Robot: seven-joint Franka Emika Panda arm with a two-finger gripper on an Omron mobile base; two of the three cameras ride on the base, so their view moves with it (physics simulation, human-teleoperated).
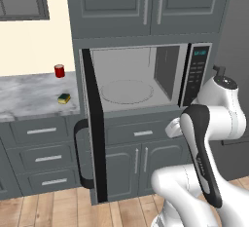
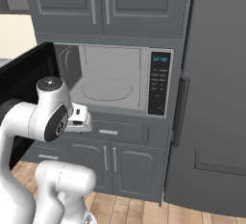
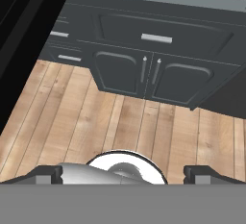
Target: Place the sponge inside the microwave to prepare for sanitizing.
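Your gripper (image 3: 122, 174) hangs with its jaws spread wide and nothing between them, pointed down at the wooden floor (image 3: 96, 117) and the lower cabinet doors (image 3: 153, 76) in the hand view. That suits this stage: nothing is picked up yet, so open jaws are ready for a grasp.

The sponge (image 1: 64, 98) is well away from the jaws, off to their left and higher, lying flat on the marble counter (image 1: 29, 99) near its front edge. A small red can (image 1: 59, 70) stands farther back on the same counter, apart from the sponge, so it should not get in the way of a top grasp.

The microwave (image 1: 146, 77) sits above the jaws, its black door (image 1: 95, 133) swung fully out to the left, and its grey cavity and turntable (image 1: 127, 91) bare. The door is open so the sponge can go straight in, but it stands between the jaws and the counter; I judge you need to lift up and over it, or drive round it, to reach the sponge.
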